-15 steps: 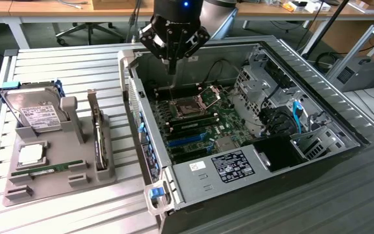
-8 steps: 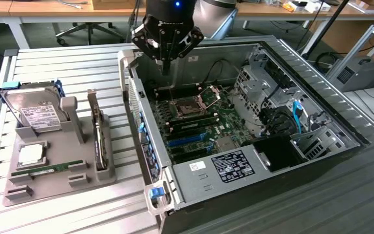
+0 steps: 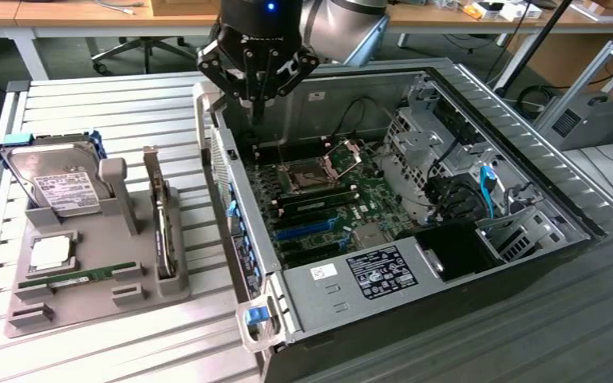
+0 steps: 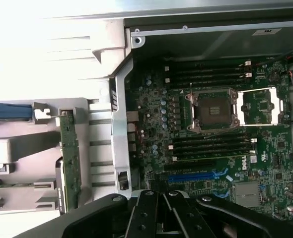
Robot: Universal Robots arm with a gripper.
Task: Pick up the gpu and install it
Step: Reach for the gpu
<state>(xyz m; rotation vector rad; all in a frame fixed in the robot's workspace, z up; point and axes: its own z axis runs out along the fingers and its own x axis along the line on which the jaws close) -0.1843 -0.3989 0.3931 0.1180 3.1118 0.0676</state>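
Pincer, closed and empty, hangs above the case; the gpu, upright in its holder, looks stiff yet fragile: grip its top edge.

robot arm: cut off above the wrist by the exterior view's upper edge;
gripper: in the wrist view its black linkage runs off the picture's edge;
gpu: stands nearly edge-on in the grey holder, so the green board face shows only at a slant; in the wrist view one end disappears behind the gripper's linkage;
hard drive: label print too small to read; lower edge sunk in the grey holder;
computer case: near corner cut off by the exterior view's lower edge; sticker text unreadable;
slatted table: bleached to white glare in the wrist view; slats lost there.
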